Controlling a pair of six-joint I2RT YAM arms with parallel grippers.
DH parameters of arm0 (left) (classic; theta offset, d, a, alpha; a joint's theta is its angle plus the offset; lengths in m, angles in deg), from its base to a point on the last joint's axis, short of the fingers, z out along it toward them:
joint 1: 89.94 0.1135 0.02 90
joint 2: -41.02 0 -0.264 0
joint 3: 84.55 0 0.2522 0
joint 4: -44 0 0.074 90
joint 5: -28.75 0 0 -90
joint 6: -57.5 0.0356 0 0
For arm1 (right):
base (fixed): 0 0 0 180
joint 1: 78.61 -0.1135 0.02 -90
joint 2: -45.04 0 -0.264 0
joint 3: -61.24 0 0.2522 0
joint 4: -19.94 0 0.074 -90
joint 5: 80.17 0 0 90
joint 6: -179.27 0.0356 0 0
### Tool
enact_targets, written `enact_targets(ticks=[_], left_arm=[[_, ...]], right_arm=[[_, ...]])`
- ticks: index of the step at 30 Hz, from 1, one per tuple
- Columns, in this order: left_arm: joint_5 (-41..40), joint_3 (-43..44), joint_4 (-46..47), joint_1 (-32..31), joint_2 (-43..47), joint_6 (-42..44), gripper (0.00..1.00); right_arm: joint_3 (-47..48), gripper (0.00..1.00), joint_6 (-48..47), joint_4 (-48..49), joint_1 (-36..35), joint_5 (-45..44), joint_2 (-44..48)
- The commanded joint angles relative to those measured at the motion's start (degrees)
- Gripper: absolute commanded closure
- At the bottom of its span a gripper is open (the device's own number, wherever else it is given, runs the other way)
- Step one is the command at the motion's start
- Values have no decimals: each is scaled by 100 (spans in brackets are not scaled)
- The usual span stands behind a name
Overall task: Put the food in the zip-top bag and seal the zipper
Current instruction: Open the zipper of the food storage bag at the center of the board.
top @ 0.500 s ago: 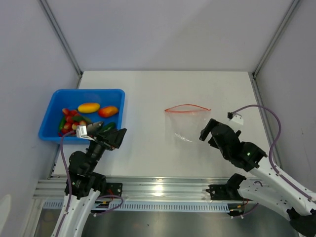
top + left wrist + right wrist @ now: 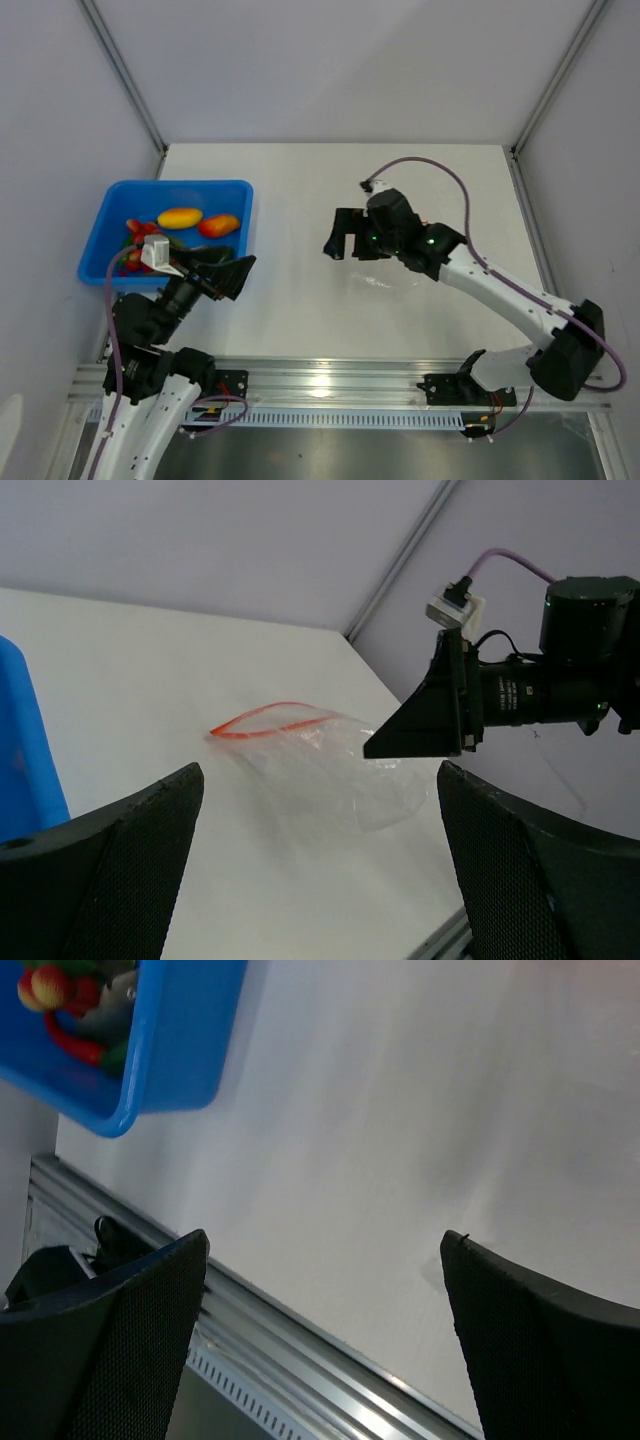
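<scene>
Jaws apart, empty: left gripper (image 2: pixel 320 772), right gripper (image 2: pixel 340 236). Right should pin the clear crinkly zip-top bag (image 2: pixel 350 785) beside its red-orange zipper strip (image 2: pixel 268 718), keeping the mouth gaping for the toy food (image 2: pixel 180 218).

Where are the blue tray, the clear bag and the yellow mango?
blue tray (image 2: pixel 180 185): top view, on its far rim.
clear bag (image 2: pixel 325 770): left wrist view, middle of the crinkly plastic.
yellow mango (image 2: pixel 180 217): top view, its middle, inside the tray.

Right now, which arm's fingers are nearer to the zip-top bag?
Right. The right fingers hang open just over the zip-top bag. The left fingers, also open, sit beside the blue tray, clearly apart from the bag.
</scene>
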Motion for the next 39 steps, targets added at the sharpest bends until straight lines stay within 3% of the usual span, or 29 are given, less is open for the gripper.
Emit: enact_targets(ticks=[1, 7, 11, 15, 20, 23, 28, 32, 35, 39], left_arm=[[447, 206, -492, -21, -479, 220, 1], [255, -172, -272, -12, 39, -553, 1], [386, -155, -175, -12, 286, -423, 1], [544, 47, -351, -12, 67, -221, 1], [914, 162, -290, -12, -487, -246, 1], [975, 205, -289, -12, -663, -317, 0], [879, 320, -439, -21, -699, -185, 0], [879, 364, -518, -12, -584, -115, 0], [923, 425, -571, -12, -470, -45, 2], [616, 504, -825, -12, -365, 87, 4]], right_arm=[[513, 0, -54, 335, -414, 743, -825], [365, 1, 473, -200, -398, 226, -1418], [-189, 1, 772, -876, 102, -773, -1155], [-505, 1, 817, -1555, 541, -1882, -198], [-51, 1, 255, -1529, 921, -1499, 165], [537, 1, 131, -1608, 676, -1445, -370], [1637, 1, 219, -2152, 130, -2183, -1618], [2788, 1, 342, -3144, 77, -3514, -3276], [3544, 1, 413, -3883, -46, -4404, -4060], [4090, 1, 369, -4498, -72, -4924, -4720]])
